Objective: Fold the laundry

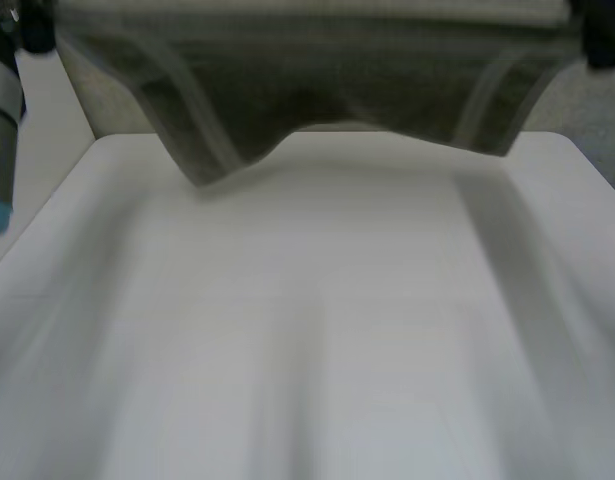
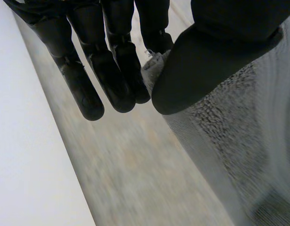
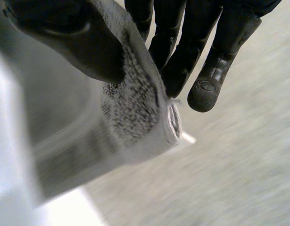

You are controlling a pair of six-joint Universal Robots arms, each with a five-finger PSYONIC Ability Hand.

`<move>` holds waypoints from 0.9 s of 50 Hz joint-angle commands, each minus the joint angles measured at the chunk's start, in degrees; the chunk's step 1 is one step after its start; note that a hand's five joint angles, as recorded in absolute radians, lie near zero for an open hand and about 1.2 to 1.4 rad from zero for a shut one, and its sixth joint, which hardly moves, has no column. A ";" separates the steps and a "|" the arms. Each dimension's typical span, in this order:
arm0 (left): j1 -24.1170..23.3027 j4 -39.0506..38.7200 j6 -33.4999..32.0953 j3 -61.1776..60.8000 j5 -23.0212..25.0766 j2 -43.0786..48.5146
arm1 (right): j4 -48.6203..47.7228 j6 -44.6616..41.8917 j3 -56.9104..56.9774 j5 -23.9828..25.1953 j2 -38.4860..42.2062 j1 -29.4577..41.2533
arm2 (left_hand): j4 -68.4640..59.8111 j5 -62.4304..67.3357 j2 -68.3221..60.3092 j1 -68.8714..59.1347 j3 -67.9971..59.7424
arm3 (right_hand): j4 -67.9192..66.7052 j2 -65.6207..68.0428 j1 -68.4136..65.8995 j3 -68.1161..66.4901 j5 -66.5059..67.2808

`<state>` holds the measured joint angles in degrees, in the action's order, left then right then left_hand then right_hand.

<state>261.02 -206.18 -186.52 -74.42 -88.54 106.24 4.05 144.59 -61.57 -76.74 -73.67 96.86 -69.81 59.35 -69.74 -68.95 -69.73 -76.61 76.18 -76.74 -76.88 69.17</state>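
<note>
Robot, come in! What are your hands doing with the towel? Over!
Left hand pinching one towel corner. Right hand pinching the other. Towel stretched between them, hanging over the table at its far edge. Nothing in the way.

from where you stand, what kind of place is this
Probably a robot test room or lab rather than a home: a plain white table, a speckled grey floor beyond it, and a grey towel held up stretched, pinched by the left hand and the right hand.
</note>
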 commanded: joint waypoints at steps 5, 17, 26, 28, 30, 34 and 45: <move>3.18 -5.72 -1.13 -27.01 11.46 -1.83 | 8.35 -14.42 -22.60 3.61 1.43 -0.53 | -10.19 10.65 -10.26 -11.05 -10.27 | -3.39 3.82 -3.26 -3.12 0.83; 10.46 -10.47 -9.28 -45.98 16.11 -1.65 | 3.85 -15.30 -32.73 4.76 0.91 -0.71 | -10.19 10.65 -10.26 -11.05 -10.27 | -3.39 3.82 -3.26 -3.12 0.83; 18.80 -1.62 -16.86 -55.47 26.20 -18.14 | 16.04 -23.01 -33.96 5.46 -6.11 -6.67 | -10.19 10.65 -10.26 -11.05 -10.27 | -3.39 3.82 -3.26 -3.12 0.83; 20.21 1.02 -16.95 -56.36 29.01 -22.09 | 20.43 -26.17 -34.14 6.16 -7.35 -8.16 | -10.19 10.65 -10.26 -11.05 -10.27 | -3.39 3.82 -3.26 -3.12 0.83; 21.53 3.66 -16.95 -56.97 32.43 -26.04 | 25.30 -29.54 -34.41 6.96 -8.06 -9.76 | -10.19 10.65 -10.26 -11.05 -10.27 | -3.39 3.82 -3.26 -3.12 0.83; 25.40 8.24 -16.77 -57.42 42.11 -32.23 | 34.96 -36.82 -33.71 10.46 -8.50 -13.01 | -10.19 10.65 -10.26 -11.05 -10.27 | -3.39 3.82 -3.26 -3.12 0.83; 18.60 3.87 -16.60 -45.50 37.15 -15.49 | 29.09 -27.53 -22.39 11.97 0.88 -12.66 | -10.19 10.65 -10.26 -11.05 -10.27 | -3.39 3.82 -3.26 -3.12 0.83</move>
<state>287.81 -198.58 -203.31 -128.70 -45.27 77.29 37.29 110.86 -90.58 -63.89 -78.97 83.50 -69.82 59.36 -69.77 -68.95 -69.75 -76.61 76.18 -76.74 -76.88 69.17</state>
